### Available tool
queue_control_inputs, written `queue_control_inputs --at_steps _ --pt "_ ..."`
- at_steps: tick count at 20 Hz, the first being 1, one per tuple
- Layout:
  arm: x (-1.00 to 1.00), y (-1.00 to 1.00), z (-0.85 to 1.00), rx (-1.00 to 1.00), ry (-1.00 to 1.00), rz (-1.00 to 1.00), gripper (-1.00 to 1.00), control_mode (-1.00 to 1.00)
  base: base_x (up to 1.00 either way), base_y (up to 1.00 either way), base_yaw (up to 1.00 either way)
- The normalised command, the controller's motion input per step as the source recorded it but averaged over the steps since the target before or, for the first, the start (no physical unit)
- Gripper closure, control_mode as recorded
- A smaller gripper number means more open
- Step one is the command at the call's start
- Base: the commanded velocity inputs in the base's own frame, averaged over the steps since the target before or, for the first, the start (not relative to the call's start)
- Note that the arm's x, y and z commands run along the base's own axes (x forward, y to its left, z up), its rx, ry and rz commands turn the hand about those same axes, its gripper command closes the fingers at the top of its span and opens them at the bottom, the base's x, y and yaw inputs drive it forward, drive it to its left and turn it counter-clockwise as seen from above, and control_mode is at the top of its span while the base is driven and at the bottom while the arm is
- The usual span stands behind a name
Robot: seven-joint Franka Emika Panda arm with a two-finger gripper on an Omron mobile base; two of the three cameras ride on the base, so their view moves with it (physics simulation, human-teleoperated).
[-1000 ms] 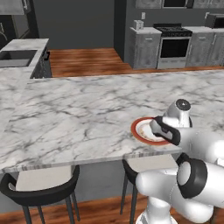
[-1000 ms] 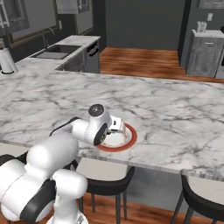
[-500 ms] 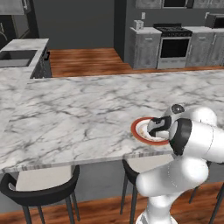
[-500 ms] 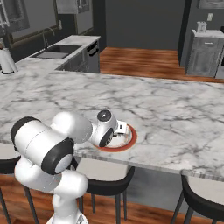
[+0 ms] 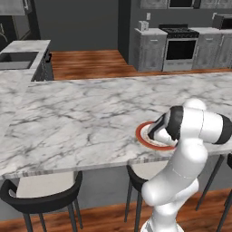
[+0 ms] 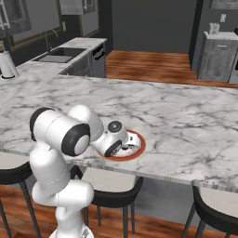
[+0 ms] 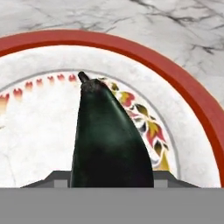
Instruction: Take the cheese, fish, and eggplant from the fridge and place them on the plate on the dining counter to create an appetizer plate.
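The dark, almost black eggplant (image 7: 109,140) stands between my fingertips just above the white plate, stalk end pointing away from the hand. The plate's red-brown rim (image 7: 188,87) curves around it. My gripper (image 7: 111,179) is shut on the eggplant. From the base, the gripper (image 5: 152,135) (image 6: 128,142) hangs low over the plate (image 5: 141,136) (image 6: 139,148), near the front edge of the marble dining counter (image 5: 81,113) (image 6: 186,121). My wrist hides most of the plate there. The cheese, the fish and the fridge are out of view.
Black stools (image 5: 41,199) (image 6: 218,214) stand under the counter's front edge, one right beside my base (image 6: 111,195). A sink (image 6: 56,56) and a paper towel roll are on the far left counter. A stove (image 5: 180,47) stands at the back wall.
The arm has folded and its elbow has swung up over the counter edge. The hand has stayed low over the plate with the eggplant.
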Motion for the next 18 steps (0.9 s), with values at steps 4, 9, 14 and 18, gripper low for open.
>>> queue_control_inputs --at_steps 4,9,14,18 --pt "0.03 -0.02 0.16 0.0 0.13 0.0 -1.0 -1.0 0.0 0.0 0.0" --pt "0.0 -0.02 0.64 0.0 0.0 0.0 -1.0 -1.0 0.0 0.0 0.0" --pt "-0.42 0.0 1.0 0.0 0.0 0.0 -1.0 -1.0 0.0 0.0 0.0" --pt "-0.77 0.0 1.0 -0.01 0.0 0.0 -1.0 -1.0 0.0 0.0 0.0"
